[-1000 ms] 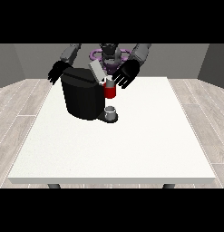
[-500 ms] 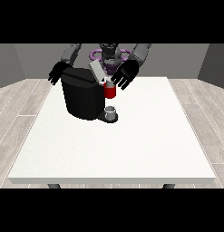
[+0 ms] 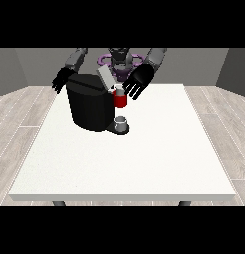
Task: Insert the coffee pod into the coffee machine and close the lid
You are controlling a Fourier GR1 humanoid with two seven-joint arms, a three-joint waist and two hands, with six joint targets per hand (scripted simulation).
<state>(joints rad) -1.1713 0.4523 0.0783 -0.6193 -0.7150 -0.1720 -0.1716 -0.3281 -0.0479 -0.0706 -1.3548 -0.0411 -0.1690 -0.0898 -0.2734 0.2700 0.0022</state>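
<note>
Risk: lid [image 3: 105, 78] raised at 12 o'clock over coffee machine [image 3: 91, 105]. Hand at the view's right [image 3: 136, 82] spread open, empty, just beside. Pod not discernible; hasty swipe could miss.

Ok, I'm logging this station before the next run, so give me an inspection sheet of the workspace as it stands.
Surface: white table, mostly bare.
Job's things: black coffee machine at the table's far left part, lid raised; red part at its front, small grey cup below it. Coffee pod: cannot tell.
Clutter: nothing seen.
Hands: hand at the view's right open, fingers spread, by the raised lid; hand at the view's left behind the machine, fingers relaxed.
Cables: nothing seen.
Surroundings: wood-look floor, grey walls.
</note>
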